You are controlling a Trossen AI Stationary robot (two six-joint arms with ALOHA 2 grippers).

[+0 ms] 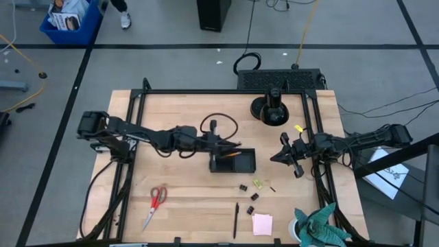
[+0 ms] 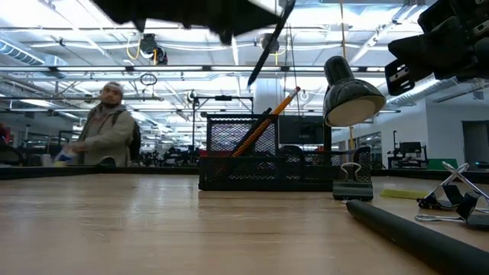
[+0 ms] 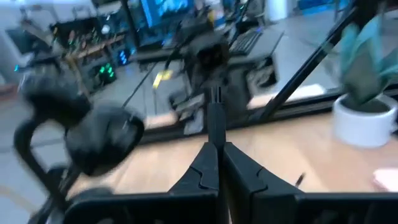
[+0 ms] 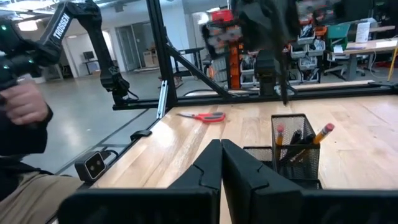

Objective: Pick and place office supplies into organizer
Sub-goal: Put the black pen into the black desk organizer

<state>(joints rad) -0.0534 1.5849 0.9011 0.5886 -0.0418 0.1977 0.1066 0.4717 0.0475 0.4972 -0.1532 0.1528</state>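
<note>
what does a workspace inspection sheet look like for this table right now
surface: wooden table, bare between items
job's things: organizer near the centre with an orange pencil standing in it; red-handled scissors at the front left; black pen, pink sticky-note pad and binder clips in front of the organizer
clutter: black desk lamp at the back; potted plant at the front right corner
grippers: left claw shut on a black pen above the organizer; right claw shut, empty, right of the organizer
cables: black loop on the left arm; leads on the floor behind
surroundings: person beyond the table
</note>
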